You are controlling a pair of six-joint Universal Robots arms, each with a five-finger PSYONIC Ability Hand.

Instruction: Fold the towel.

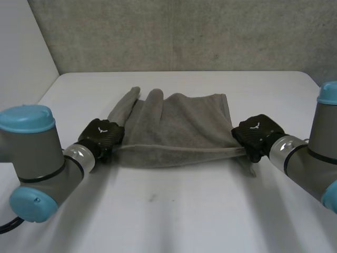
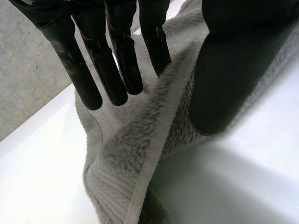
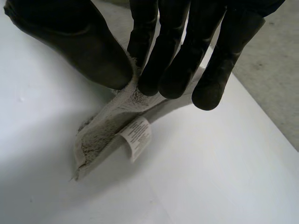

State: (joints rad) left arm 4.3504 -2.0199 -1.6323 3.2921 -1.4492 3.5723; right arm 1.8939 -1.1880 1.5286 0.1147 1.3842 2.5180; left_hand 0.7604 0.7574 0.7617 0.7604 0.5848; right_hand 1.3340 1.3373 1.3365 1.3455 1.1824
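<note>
Head view: a grey terry-cloth towel (image 1: pixel 179 124) lies in the middle of the frame on the white bench (image 1: pixel 174 211). Its far part is rumpled, with two raised folds at the upper left of the cloth.

The near hem (image 1: pixel 179 149) is drawn taut in a line across the frame between the two hands. The black left hand (image 1: pixel 101 136) is at the hem's left end and the black right hand (image 1: pixel 256 134) at its right end.

Left wrist view: the fingers (image 2: pixel 117 70) are held straight on one face of the towel (image 2: pixel 135 154) and the thumb (image 2: pixel 224 84) is set against the other. The hemmed edge is judged to be loosely held between them.

Right wrist view: the corner (image 3: pixel 100 144) is nipped between thumb (image 3: pixel 84 46) and fingers (image 3: pixel 177 60). A small white care label (image 3: pixel 138 135) hangs just below the fingertips.

Step in hand, as judged: the right near corner is gripped, the left hand is loosely around the edge and the near edge is raised, ahead of the first fold. No fold is yet laid.

Next move, as judged: both hands are to move slightly apart at the near hem, stretching the near edge wider. Level travel and even tension are needed so that the hem stays straight. The rumpled far part may prevent the edges from meeting cleanly.
</note>
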